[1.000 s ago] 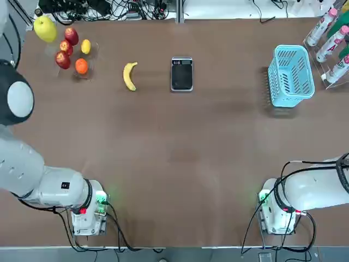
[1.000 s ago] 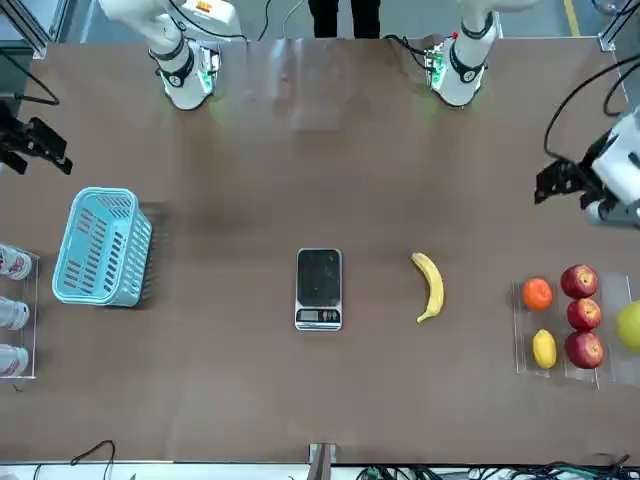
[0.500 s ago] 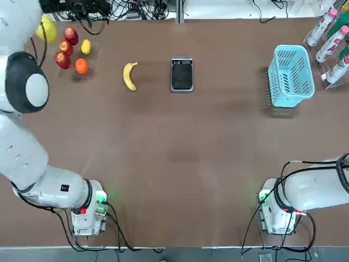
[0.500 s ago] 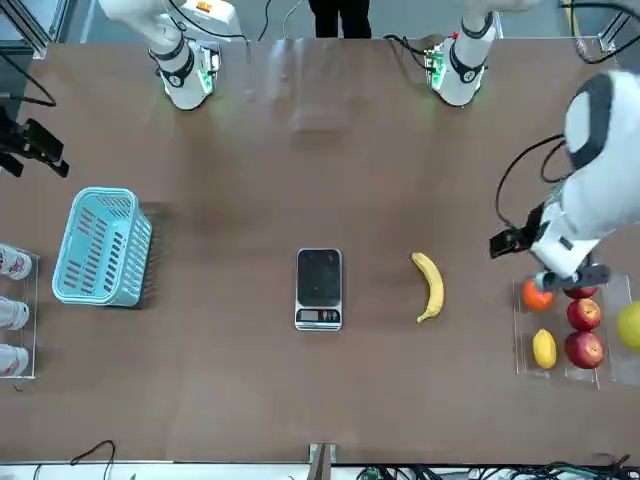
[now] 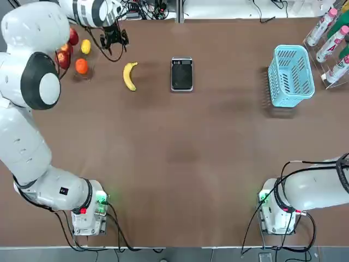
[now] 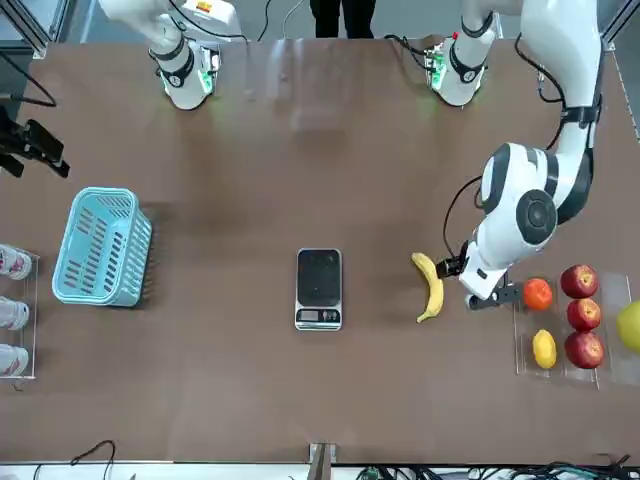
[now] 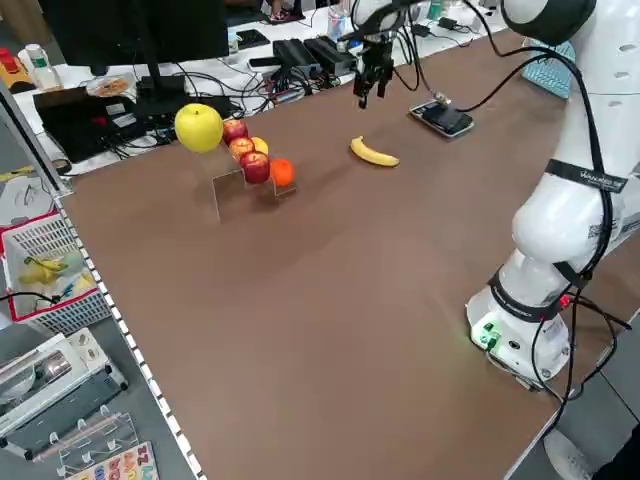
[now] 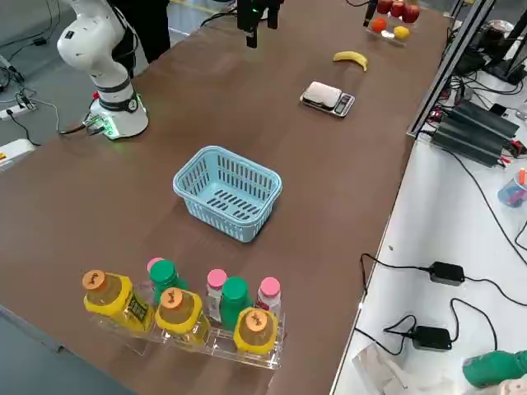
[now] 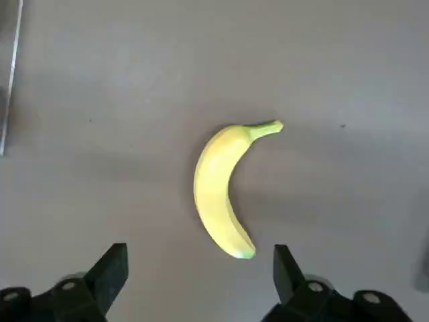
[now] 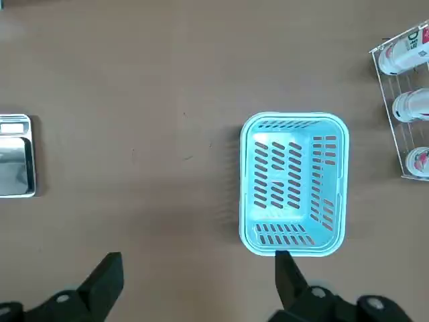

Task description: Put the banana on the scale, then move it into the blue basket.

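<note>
My left tool [image 9: 199, 285] hangs wide open and empty over the banana [image 9: 225, 187], which lies flat on the tabletop [image 5: 180, 158] between the fruit stand [image 5: 76, 52] and the scale [image 5: 182, 73]. My right tool [image 10: 198, 292], also spread open and empty, is raised above the tabletop looking down on the blue basket [image 10: 293, 183].

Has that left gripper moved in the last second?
Yes. In the front view the left gripper has swung in from the table's edge, past the fruit rack, and now hovers open beside the banana, which lies untouched.
</note>
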### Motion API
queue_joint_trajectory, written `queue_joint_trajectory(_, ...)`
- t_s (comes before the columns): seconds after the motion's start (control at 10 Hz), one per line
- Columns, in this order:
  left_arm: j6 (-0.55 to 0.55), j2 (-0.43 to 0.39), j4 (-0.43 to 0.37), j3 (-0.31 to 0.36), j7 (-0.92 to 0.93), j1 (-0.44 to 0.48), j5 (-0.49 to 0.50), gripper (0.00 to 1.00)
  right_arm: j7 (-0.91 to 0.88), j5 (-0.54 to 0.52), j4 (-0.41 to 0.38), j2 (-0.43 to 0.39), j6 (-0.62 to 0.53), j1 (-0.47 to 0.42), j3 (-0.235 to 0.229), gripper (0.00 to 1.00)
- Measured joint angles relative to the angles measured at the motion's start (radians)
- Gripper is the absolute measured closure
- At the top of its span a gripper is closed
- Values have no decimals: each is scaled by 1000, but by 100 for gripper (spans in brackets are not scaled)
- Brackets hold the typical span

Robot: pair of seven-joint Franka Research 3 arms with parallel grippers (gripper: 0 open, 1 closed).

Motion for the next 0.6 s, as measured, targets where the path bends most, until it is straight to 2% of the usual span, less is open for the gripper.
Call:
queue_joint_trajectory(0.2, 85, 18, -51, 0, -51, 2, 0, 4, 0, 0, 0, 0, 3, 0, 0, 0)
queue_joint_trajectory(0.6, 193, 117, -56, -5, -118, -19, 44, 4, 6, 2, -1, 1, 9, 0, 0, 0)
